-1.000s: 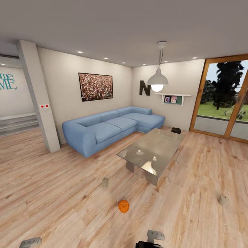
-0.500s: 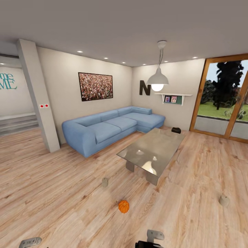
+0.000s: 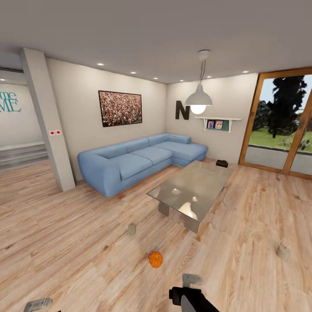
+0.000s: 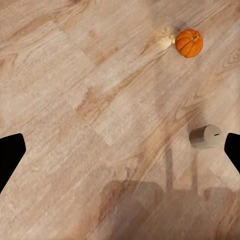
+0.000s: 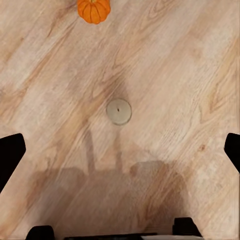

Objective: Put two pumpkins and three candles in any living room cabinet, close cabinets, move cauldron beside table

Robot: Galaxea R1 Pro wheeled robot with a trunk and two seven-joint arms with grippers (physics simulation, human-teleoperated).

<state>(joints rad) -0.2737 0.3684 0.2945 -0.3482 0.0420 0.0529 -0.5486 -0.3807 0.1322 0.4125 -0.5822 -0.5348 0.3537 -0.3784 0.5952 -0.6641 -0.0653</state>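
One orange pumpkin [image 3: 155,259] lies on the plank floor in front of me, also seen in the left wrist view [image 4: 189,43] and the right wrist view [image 5: 93,10]. A beige candle [image 3: 131,229] stands beyond it, and another candle [image 3: 282,251] sits far right. The left wrist view has a candle [image 4: 205,136] standing upright; the right wrist view has a candle [image 5: 119,111] seen from above. The black cauldron [image 3: 221,164] sits on the floor by the far end of the glass coffee table [image 3: 203,173]. My left gripper [image 4: 120,152] and right gripper [image 5: 120,152] hang open over the floor. The cabinets are out of view.
A blue corner sofa [image 3: 130,162] lines the back wall left of the table. A pale column [image 3: 47,125] stands at the left, steps behind it. Glass doors [image 3: 281,125] fill the right wall. Open floor lies around the pumpkin.
My right arm has pushed up and forward into the bottom of the head view. The pumpkin, candles, table and cauldron have not moved.
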